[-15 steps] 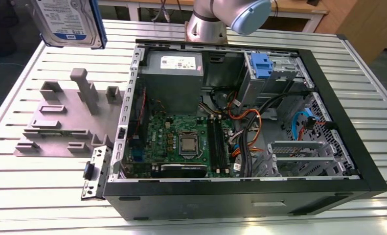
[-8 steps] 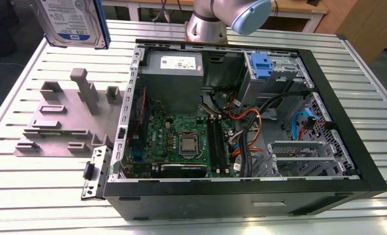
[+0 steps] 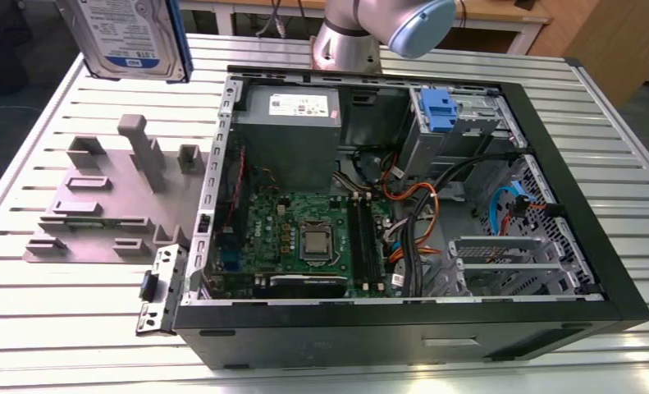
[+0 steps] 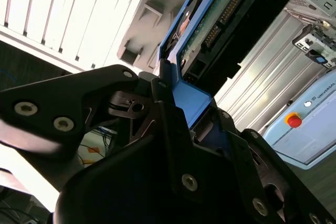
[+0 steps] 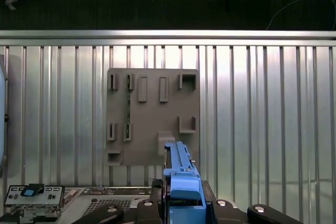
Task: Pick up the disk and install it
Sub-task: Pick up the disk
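The disk (image 3: pixel 133 37) is up in the air, outside the open computer case (image 3: pixel 412 205). It hangs off the case's far corner on the exterior view's left, touching neither the case nor the worktop (image 3: pixel 61 328). Its white-and-blue label faces the exterior camera, with the blue carrier along its edge. In both wrist views the pincer (image 4: pixel 191 111) (image 5: pixel 182 203) is clamped on the carrier end of the disk (image 4: pixel 210 24) (image 5: pixel 181 182), a black finger (image 4: pixel 157 98) pressed to each side. The arm (image 3: pixel 379 33) rises behind the case's far wall. A gray fixture plate (image 3: pixel 105 197) (image 5: pixel 152 116) with upright pegs and slots lies flat on the worktop, just beside the case on the exterior view's left. Inside the case lie a green motherboard (image 3: pixel 302 238), a gray power supply (image 3: pixel 291 123) and a narrow blue bracket (image 3: pixel 438 111) near the far wall.
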You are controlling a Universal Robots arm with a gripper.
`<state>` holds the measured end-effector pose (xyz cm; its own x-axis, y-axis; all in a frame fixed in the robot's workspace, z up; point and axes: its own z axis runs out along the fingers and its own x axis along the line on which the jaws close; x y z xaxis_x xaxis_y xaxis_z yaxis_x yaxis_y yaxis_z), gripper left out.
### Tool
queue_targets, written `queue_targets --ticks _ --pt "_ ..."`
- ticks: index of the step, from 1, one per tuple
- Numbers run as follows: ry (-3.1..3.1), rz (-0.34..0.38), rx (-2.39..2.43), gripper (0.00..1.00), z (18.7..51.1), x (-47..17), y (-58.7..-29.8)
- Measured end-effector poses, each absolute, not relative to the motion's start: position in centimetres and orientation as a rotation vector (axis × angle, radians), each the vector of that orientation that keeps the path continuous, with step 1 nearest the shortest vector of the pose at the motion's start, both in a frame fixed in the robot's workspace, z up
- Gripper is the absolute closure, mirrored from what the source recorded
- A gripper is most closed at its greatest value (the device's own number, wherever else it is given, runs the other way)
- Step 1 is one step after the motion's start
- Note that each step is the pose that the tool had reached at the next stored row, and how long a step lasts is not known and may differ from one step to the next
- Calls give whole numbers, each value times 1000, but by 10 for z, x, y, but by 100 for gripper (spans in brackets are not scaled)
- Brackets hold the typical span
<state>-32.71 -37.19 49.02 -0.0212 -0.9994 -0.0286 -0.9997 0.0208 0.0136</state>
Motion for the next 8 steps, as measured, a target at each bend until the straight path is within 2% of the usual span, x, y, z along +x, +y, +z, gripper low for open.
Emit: queue_targets --ticks 8 --pt "2237 47 -2190 64 490 -319 -372"
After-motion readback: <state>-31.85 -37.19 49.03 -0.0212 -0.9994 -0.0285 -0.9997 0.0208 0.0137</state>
